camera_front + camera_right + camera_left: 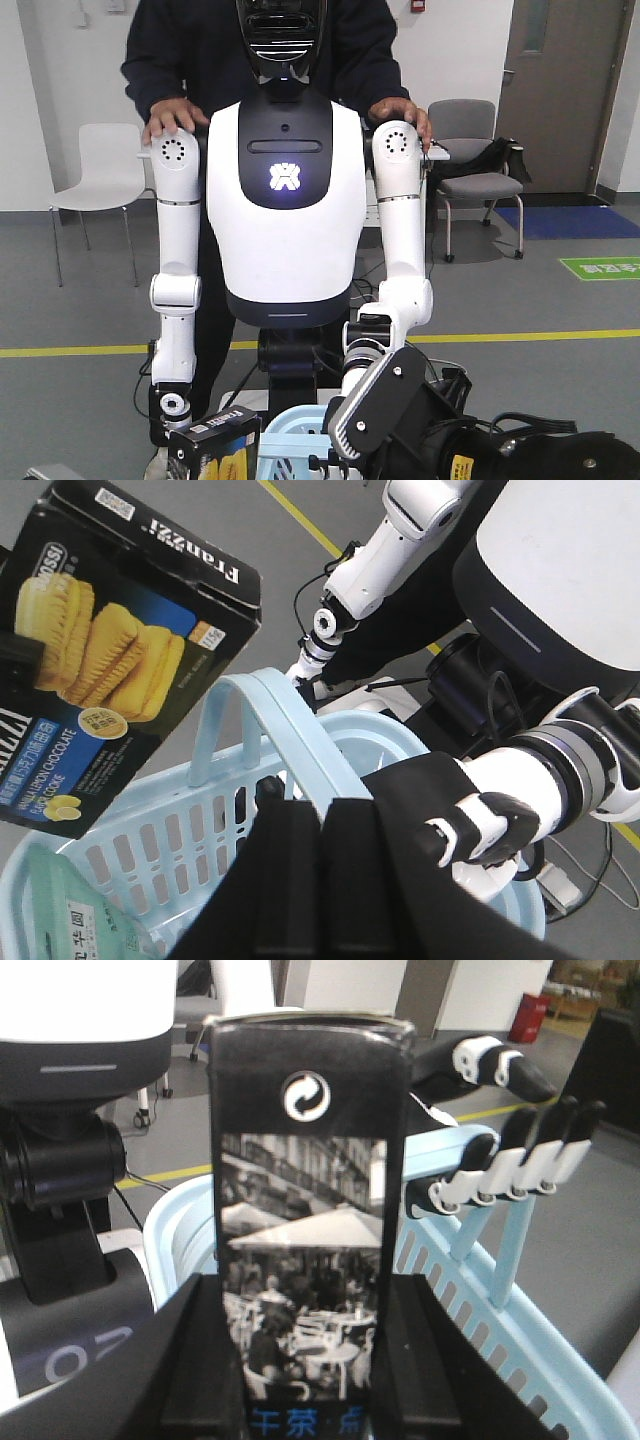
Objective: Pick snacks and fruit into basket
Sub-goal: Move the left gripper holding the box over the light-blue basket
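Note:
My left gripper (305,1290) is shut on the black Franzzi snack box (305,1160), which stands upright between the fingers above the light blue basket (520,1350). From the right wrist the same box (120,650) hangs over the basket's rim (140,800), showing yellow cookies. My right gripper (322,810) is shut with nothing visible between its fingers, close to the basket's handle (290,730). A teal pouch (65,915) shows at the lower left by the basket wall; I cannot tell whether it lies inside. No fruit is in view.
A white humanoid robot (285,200) stands just beyond the basket, and its hand (510,1165) grips the handle. A person stands behind it with hands on its shoulders. Chairs (105,165) line the back wall.

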